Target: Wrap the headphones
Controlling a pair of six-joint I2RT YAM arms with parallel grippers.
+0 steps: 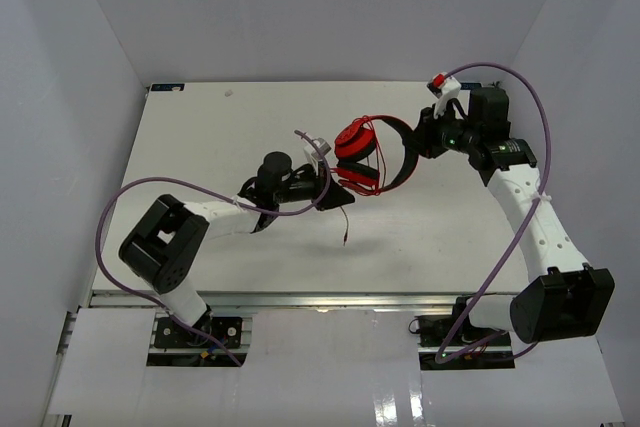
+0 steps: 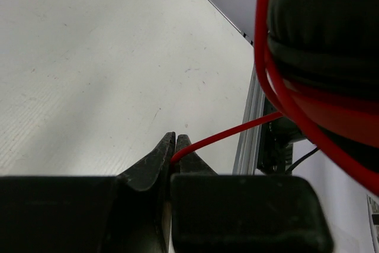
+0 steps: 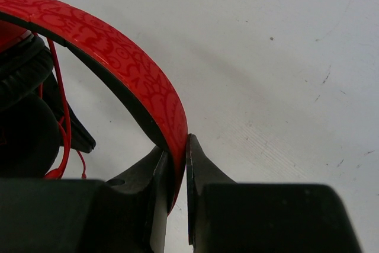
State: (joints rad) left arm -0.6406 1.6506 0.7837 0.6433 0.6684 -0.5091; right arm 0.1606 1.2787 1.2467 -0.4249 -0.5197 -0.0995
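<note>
the red over-ear headphones (image 1: 364, 153), with round cups, were held over the flat white table (image 1: 200, 147), just right of centre in the top view, between the two arms. the right gripper (image 3: 177, 141) was closed narrowly on the red patterned headband with its black inner lining (image 3: 118, 51), one finger on each face of the band. the left gripper (image 2: 173, 138), at lower centre of its wrist view, was pinched almost shut on the long thin red cord (image 2: 225, 133). the cord ran from the fingertips up to the right, to the black-cushioned ear cup (image 2: 320, 39) in the upper right corner. several turns of cord lay around that cup. in the top view a loose end of cord hung below the headphones. thick purple robot cables (image 1: 530, 117) looped off both arms.
</note>
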